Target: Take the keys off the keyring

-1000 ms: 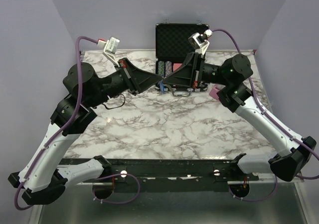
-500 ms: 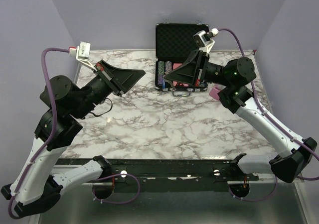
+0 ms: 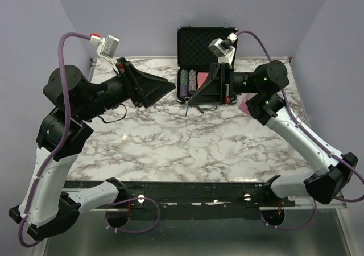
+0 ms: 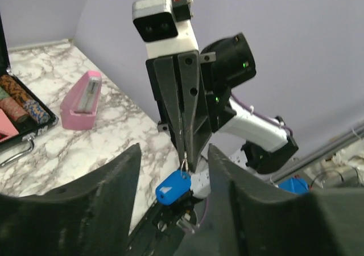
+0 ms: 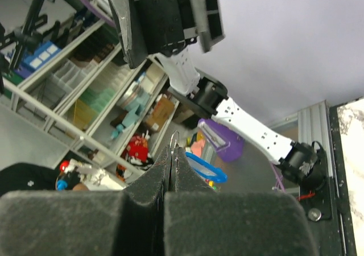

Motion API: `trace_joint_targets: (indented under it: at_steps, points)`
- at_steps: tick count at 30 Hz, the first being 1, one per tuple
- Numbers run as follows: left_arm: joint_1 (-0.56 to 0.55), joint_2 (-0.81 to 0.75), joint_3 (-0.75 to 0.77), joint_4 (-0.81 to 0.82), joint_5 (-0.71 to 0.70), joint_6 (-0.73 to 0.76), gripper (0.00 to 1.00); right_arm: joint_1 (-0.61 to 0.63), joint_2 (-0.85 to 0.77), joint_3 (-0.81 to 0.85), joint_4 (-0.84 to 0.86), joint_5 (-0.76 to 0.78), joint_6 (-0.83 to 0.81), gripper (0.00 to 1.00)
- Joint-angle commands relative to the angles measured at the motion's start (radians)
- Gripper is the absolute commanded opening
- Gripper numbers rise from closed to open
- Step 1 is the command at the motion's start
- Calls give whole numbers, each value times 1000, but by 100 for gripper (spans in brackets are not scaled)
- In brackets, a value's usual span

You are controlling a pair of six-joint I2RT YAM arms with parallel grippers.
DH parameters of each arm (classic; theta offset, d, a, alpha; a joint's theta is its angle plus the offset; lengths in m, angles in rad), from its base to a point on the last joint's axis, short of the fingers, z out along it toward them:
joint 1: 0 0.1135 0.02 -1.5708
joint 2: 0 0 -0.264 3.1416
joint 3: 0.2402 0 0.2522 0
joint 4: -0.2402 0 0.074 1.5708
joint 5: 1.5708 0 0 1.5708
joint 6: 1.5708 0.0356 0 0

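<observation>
Because your right gripper (image 4: 186, 153) pinches the keyring (image 4: 183, 165) aloft, the blue key (image 4: 173, 189) dangles free — facing your left gripper (image 3: 166, 89), jaws spread.

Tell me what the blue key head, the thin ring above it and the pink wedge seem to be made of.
Key head: probably plastic, opaque bright blue, smooth with a soft sheen.
Keyring: apparently metal wire, thin, silvery, catching light.
Pink wedge: likely plastic, even matte pink; its grey top insert is unclear.
</observation>
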Motion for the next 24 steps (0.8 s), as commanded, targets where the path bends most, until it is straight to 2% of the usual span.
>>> trace_joint_targets:
  at_steps: [1, 5, 9, 24]
  points:
    - [105, 0, 20, -93, 331, 63, 64, -2, 4, 44, -60, -144, -40, 1]
    - [159, 12, 20, -125, 470, 73, 67, -2, 13, 50, -62, -166, -35, 1]
    - [161, 29, 6, -115, 556, 75, 65, -2, 25, 61, -65, -186, -24, 1]
    - [149, 112, 3, -93, 614, 89, 50, 1, 65, 90, -75, -239, -6, 1]
